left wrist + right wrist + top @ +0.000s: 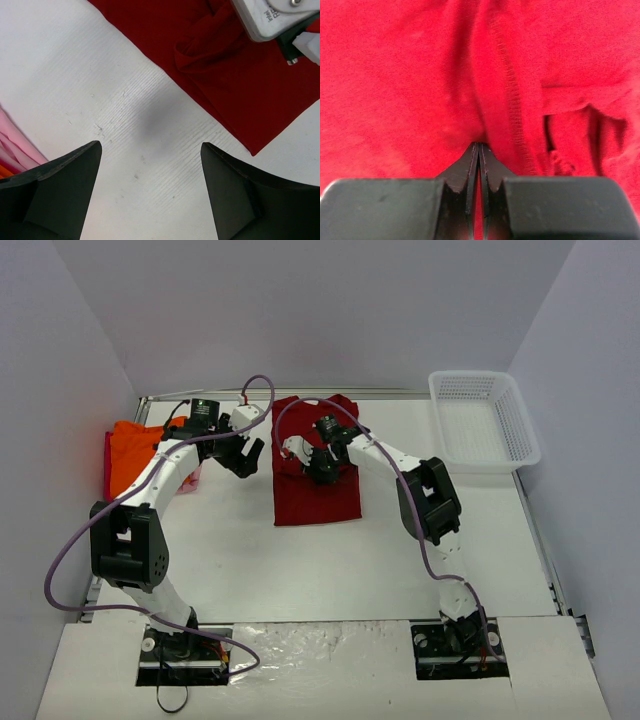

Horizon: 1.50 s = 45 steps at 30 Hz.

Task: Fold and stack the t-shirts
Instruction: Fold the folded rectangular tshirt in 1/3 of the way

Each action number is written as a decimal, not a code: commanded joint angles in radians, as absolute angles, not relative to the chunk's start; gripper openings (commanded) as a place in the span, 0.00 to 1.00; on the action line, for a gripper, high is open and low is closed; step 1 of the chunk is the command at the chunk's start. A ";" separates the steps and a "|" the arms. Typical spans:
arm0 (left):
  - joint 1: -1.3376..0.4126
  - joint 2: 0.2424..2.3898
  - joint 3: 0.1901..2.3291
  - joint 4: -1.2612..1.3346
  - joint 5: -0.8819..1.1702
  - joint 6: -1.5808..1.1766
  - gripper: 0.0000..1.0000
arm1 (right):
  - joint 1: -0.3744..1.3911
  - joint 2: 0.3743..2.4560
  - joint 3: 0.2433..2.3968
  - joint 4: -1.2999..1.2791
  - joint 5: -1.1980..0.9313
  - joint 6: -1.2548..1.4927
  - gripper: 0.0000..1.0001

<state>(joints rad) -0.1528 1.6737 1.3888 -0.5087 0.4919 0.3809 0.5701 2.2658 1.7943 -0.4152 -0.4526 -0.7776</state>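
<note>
The dark red t-shirt (316, 502) (240, 85) lies in the middle of the table as a long strip, bunched at its far end. My right gripper (322, 472) (479, 145) presses down on its upper part, shut, with a fold of the red cloth (395, 75) pinched at its tips beside a stitched hem. My left gripper (243, 458) (150, 145) hangs open over bare table just left of the red shirt, holding nothing. The orange t-shirt (135, 455) lies at the far left, and the pale pink t-shirt (190, 480) (15, 145) peeks out beside it.
A white mesh basket (485, 420) stands at the back right corner. The right wrist's white camera housing (270, 17) sits close to my left gripper. Grey walls close in the table on three sides.
</note>
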 commanded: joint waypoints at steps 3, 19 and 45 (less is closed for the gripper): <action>-0.144 1.661 1.401 -0.488 0.489 0.368 0.80 | 0.551 2.298 1.882 -0.413 -0.417 -0.752 0.00; -0.146 1.615 1.381 -0.497 0.489 0.368 0.80 | 0.520 2.235 1.910 -0.161 -0.199 -0.637 0.00; -0.569 1.468 1.123 -0.539 0.342 0.649 0.92 | 0.293 1.571 1.332 -0.437 -0.319 -0.565 0.82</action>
<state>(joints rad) -0.5568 1.4746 1.1328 -0.5411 0.4011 0.6083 0.3378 1.6543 1.3666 -0.3985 -0.2554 -0.5747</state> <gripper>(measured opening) 0.909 0.831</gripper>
